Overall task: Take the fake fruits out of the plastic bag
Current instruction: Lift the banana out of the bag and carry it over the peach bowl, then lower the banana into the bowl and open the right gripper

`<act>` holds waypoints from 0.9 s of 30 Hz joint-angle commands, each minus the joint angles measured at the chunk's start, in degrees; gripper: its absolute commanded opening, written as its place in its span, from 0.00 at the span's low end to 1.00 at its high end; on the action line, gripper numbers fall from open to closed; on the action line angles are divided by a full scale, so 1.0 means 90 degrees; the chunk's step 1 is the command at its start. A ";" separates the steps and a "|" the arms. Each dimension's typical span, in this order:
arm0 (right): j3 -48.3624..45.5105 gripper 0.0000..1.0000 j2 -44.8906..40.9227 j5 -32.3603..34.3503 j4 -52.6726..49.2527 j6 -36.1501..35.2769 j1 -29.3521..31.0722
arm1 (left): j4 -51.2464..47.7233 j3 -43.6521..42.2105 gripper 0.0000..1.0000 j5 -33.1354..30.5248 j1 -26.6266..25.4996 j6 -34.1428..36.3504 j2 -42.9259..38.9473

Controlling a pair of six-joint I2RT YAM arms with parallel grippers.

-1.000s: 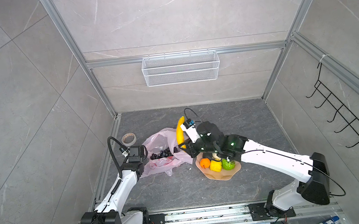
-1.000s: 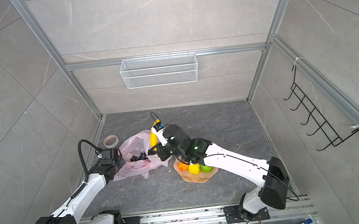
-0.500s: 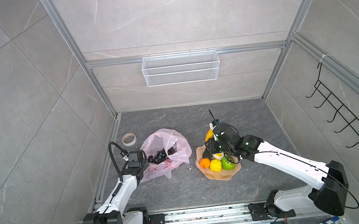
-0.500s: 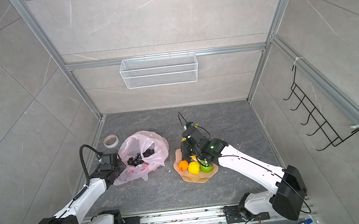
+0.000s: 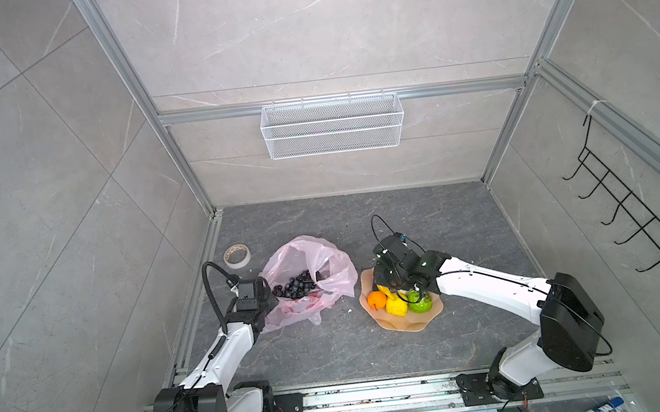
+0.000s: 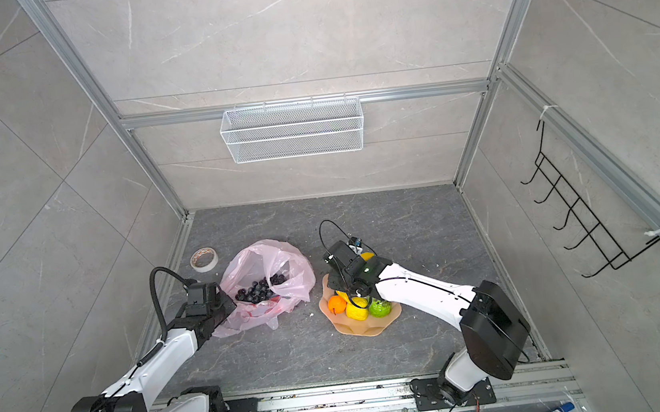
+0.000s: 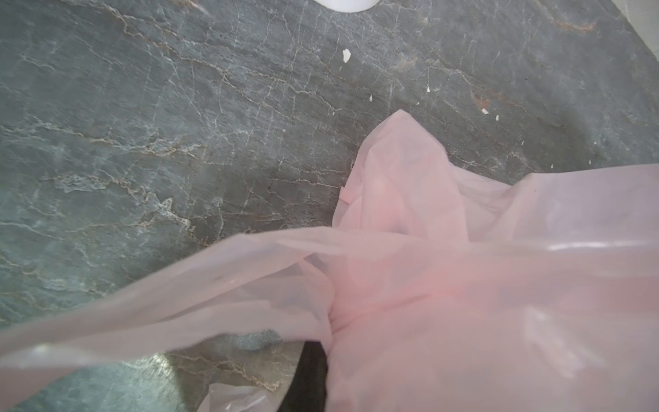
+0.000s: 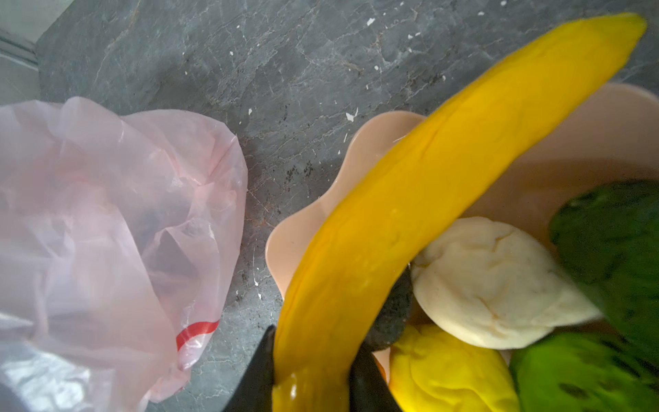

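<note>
The plastic bag (image 5: 310, 276) sits left of centre on the grey floor, its mouth gaping wide now that the right arm has pulled out of it, and the left gripper (image 5: 268, 302) is still clamped shut on its near edge. Over at the peach plate (image 5: 416, 325) just beside the bag, the right gripper (image 8: 310, 378) has swung across and dropped low, jaws gripping the banana (image 8: 428, 178). The black grapes (image 5: 295, 289) show inside the bag, while the lemon (image 5: 397, 307), orange (image 5: 376, 300) and cream piece (image 8: 492, 281) lie on the plate.

Bright, even light; the plastic bag (image 7: 463, 285) blurs close up, perhaps defocused.
</note>
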 commanded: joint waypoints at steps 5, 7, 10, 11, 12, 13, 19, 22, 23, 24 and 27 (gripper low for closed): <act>0.0310 0.27 0.0484 0.0062 0.0078 0.0817 -0.0075 | 0.0195 0.0024 0.00 0.0204 -0.0014 0.0096 -0.0076; 0.0386 0.26 0.0567 0.0095 -0.0004 0.0865 -0.0080 | 0.0191 0.0029 0.00 0.0217 -0.0014 0.0090 -0.0079; 0.0412 0.25 0.0631 0.0119 -0.0041 0.0952 -0.0080 | 0.0191 0.0028 0.00 0.0234 -0.0015 0.0088 -0.0070; 0.0428 0.23 0.0637 0.0169 -0.0103 0.0941 -0.0080 | 0.0190 0.0026 0.00 0.0229 -0.0014 0.0087 -0.0073; 0.0493 0.22 0.0611 0.0300 -0.0204 0.0898 -0.0040 | 0.0198 0.0022 0.00 0.0234 -0.0014 0.0086 -0.0063; 0.0549 0.22 0.0573 0.0453 -0.0270 0.0850 0.0026 | 0.0199 0.0029 0.00 0.0234 -0.0015 0.0086 -0.0055; 0.0870 0.24 0.0428 0.1197 -0.0683 0.0670 0.0418 | 0.0227 0.0033 0.00 0.0263 -0.0014 0.0087 0.0004; 0.0912 0.25 0.0510 0.1138 -0.0693 0.0748 0.0517 | 0.0223 0.0049 0.00 0.0264 -0.0015 0.0089 0.0015; 0.0903 0.25 0.0554 0.1101 -0.0682 0.0777 0.0538 | 0.0224 0.0049 0.00 0.0263 -0.0015 0.0090 0.0015; 0.0903 0.25 0.0602 0.1053 -0.0679 0.0813 0.0551 | 0.0225 0.0044 0.00 0.0263 -0.0014 0.0096 0.0015; 0.0857 0.25 0.0719 0.0880 -0.0635 0.0917 0.0578 | 0.0218 0.0038 0.00 0.0263 -0.0015 0.0096 0.0006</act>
